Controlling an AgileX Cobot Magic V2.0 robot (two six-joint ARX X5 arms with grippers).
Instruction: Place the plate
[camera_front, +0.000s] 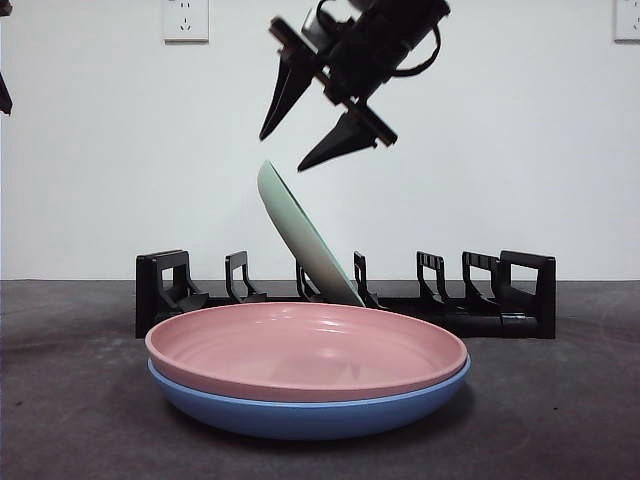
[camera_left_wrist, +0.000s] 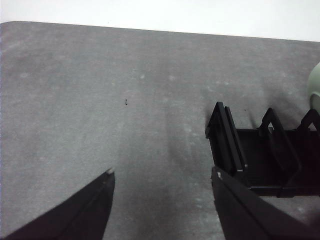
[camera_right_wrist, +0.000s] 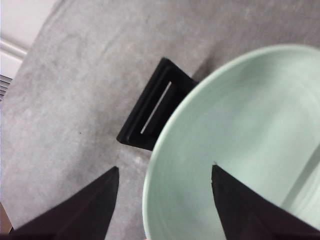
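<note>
Nearest, on the dark grey table (camera_front: 70, 400): a blue plate (camera_front: 310, 410), lying flat. Nested directly on it, a pink plate (camera_front: 300, 350), also flat, its rim riding just above the blue rim all round.

Behind the stacked pair: a black dish rack (camera_front: 500, 290), long and low, running across the table with upright dividers along its length and a taller block at each end. Its middle section is hidden by the pink plate.

In the rack, near its middle: a pale green plate (camera_front: 300, 235), standing on edge between dividers and tilted, its upper rim leaning toward the left end of the rack as seen from the front. Its lower edge is hidden behind the pink plate, so the exact slot cannot be told.

Above the green plate: the right gripper (camera_front: 320, 135), hanging clear of the plate's upper rim and not touching it. Its two black jaws are spread apart and grip nothing. In its own wrist view the green plate fills the space beneath the jaws, with one end block of the rack beside it.

Off to the side: the left gripper (camera_left_wrist: 162, 175), waiting above bare table beside one end of the rack, jaws spread wide and empty.

Farthest: a white wall (camera_front: 90, 150) carrying a white power socket (camera_front: 185, 20).
</note>
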